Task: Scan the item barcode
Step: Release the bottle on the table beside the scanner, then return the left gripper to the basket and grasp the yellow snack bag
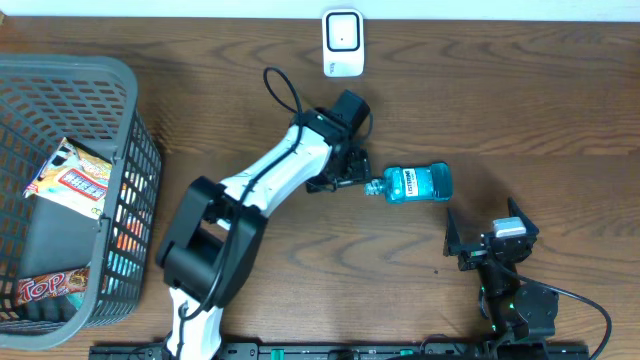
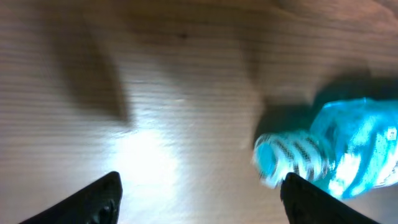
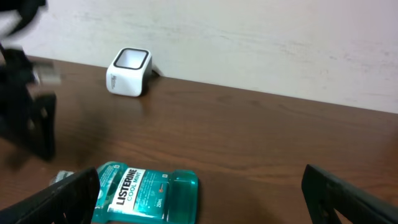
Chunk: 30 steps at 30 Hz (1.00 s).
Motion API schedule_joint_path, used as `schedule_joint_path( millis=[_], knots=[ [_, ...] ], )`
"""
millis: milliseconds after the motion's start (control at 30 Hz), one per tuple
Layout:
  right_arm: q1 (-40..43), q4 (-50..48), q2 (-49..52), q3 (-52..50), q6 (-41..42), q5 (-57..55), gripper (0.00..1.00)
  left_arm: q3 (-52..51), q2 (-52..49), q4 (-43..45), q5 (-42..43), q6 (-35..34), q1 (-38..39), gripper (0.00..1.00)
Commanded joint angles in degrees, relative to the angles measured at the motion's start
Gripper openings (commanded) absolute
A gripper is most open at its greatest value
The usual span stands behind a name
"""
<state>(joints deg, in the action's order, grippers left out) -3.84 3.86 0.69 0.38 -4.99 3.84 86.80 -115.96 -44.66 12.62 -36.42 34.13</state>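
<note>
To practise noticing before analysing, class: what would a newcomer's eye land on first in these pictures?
The turquoise plastic Listerine mouthwash bottle lying on its side mid-table, with the left gripper open beside its cap. Next, the grey mesh basket of bright snack packets at the left edge, and the small white box scanner at the far edge.

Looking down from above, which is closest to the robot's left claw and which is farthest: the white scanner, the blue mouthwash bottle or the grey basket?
Measured from the left claw in the overhead view:
1. mouthwash bottle, lying right beside it, cap end toward the claw.
2. white scanner, up at the table's far edge.
3. grey basket, at the table's left end.
</note>
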Motion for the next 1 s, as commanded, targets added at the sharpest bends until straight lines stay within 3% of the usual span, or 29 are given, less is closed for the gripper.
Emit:
schedule_joint_path(
  millis=[0,133,300,400,500,600,767,967],
  knots=[
    [-0.2,0.2,-0.2,-0.1,0.7,-0.1,0.99,7.6,10.1,-3.6,-8.7,10.9,-2.1,0.86],
    [-0.2,0.2,-0.2,-0.1,0.7,-0.1,0.99,12.2,20.5,-6.3,-20.4,16.3,-4.8,0.91],
    [-0.2,0.2,-0.2,-0.1,0.7,-0.1,0.99,13.1,34.3,-4.7,-35.2,16.3,-12.6,0.95],
    [-0.2,0.2,-0.2,-0.1,0.7,-0.1,0.99,13.1,39.6,-5.5,-37.6,16.0,-21.5,0.95],
    [-0.2,0.2,-0.2,-0.1,0.7,-0.1,0.99,13.1,41.6,-8.7,-37.5,10.6,-32.5,0.95],
    [-0.2,0.2,-0.2,-0.1,0.7,-0.1,0.99,11.7,41.1,-12.1,-33.4,5.0,-44.3,0.95],
    [-0.2,0.2,-0.2,-0.1,0.7,-0.1,0.99,4.4,38.3,-10.5,-17.7,5.1,-59.6,0.95],
    [-0.2,0.2,-0.2,-0.1,0.7,-0.1,0.99,-9.7,35.0,-0.1,-6.3,9.4,-71.0,0.96]
  ],
)
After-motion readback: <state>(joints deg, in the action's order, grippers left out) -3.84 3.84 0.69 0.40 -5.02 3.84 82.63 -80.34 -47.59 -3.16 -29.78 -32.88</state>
